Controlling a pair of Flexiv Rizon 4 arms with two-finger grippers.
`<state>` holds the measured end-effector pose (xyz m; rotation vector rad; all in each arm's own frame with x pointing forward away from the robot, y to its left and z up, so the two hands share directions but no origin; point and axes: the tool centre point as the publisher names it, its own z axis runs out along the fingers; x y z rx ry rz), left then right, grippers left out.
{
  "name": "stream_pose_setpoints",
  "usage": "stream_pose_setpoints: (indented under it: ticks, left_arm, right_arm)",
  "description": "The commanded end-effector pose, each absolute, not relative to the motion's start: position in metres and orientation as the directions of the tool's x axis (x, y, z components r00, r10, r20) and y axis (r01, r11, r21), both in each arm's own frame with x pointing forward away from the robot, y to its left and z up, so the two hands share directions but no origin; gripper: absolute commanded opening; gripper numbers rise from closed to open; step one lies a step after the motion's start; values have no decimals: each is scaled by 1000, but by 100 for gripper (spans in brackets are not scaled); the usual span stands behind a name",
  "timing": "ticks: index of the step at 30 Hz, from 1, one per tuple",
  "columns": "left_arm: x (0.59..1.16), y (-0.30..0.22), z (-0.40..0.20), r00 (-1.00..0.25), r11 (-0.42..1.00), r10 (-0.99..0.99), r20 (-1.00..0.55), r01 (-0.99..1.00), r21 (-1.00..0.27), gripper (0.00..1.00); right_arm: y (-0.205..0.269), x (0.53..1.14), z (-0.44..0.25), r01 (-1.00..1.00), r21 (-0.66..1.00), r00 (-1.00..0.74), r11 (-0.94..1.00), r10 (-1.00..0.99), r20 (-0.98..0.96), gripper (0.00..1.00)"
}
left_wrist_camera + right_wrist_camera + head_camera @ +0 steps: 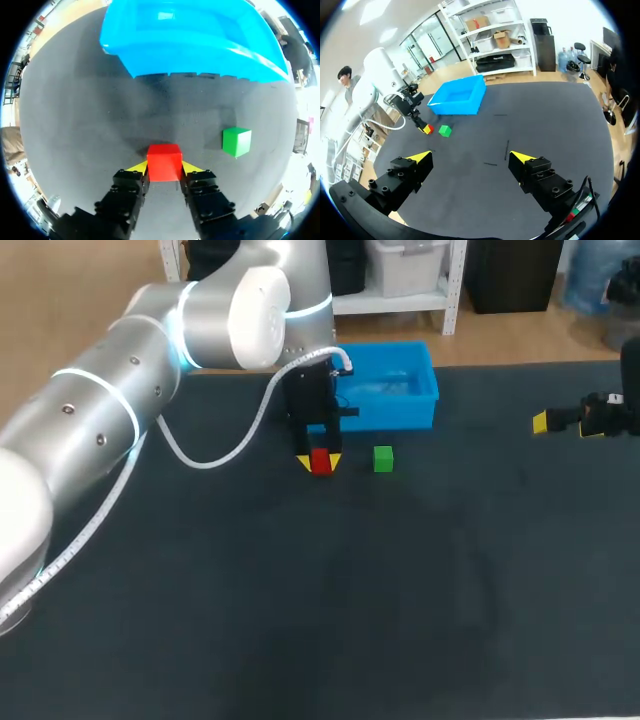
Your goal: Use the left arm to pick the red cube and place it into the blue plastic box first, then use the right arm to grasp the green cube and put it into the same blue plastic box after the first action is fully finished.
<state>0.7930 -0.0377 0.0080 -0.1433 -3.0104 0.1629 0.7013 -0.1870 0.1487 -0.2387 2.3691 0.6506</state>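
- Right, I've got the left gripper [164,169] low at the table [300,620], pinched narrow on the red cube [163,161], with one yellow tip pressed against each side.
- Is it off the surface?
- I cannot tell from the wrist camera. In the head view, cube and tips sit together just left of centre in the upper half, right down at the dark tabletop.
- Where's the box?
- Upper middle of the head frame. The blue box [390,412] stands just behind my gripper. From the left wrist it's straight ahead of the fingers, its near wall close.
- And the other cube?
- On the table, the green cube [383,459] sits just right of the red one, near it but apart, in front of the box's front wall. From the left wrist it's off beside my right-hand finger, a little ahead.
- How's the arm lying?
- From the lower left corner, the left arm [120,410] runs up to the point above the cube, with a white cable [215,462] looping under it.
- Right side?
- At the right edge of the head frame, the right gripper [470,157] hangs with its fingers spread wide over bare table, well apart from both cubes and the box.
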Motion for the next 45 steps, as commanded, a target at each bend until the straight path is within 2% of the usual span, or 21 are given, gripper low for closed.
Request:
stream_pose_setpoints:
  ticks: [1,22,45]
  left_arm:
    - [798,-38,18,-979,990,105,174,86,-112,0]
    - [803,-40,66,-990,983,110,83,97,-154,0]
    - [832,-34,120,-988,974,110,-109,129,-185,0]
  right_arm:
    - [-187,701,149,-328,389,-766,861,-1,-643,100]
    - [-187,701,149,-328,389,-766,861,-1,-643,100]
    - [-187,701,149,-328,389,-766,861,-1,-643,100]
